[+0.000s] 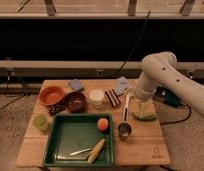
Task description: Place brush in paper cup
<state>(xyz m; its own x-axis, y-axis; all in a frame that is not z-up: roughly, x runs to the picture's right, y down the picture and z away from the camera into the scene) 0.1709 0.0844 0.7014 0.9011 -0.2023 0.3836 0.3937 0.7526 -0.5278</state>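
Note:
The brush (126,107) is a slim white stick with a small dark head at its near end. It lies lengthwise right of the striped block (112,98), and its head points at the metal cup (124,131). My gripper (131,93) is at the end of the white arm, well above the table, to the right of the brush's far end. It does not hold the brush. The paper cup (96,97) stands upright in the middle of the table, left of the striped block and well left of the gripper.
An orange bowl (51,94) and a dark bowl (75,101) stand left of the paper cup. The green tray (62,142) holds an orange fruit (102,124), a banana (96,150) and a silvery utensil (79,151). A green cup (41,121) is at the left. A yellow-green object (144,111) lies under the arm.

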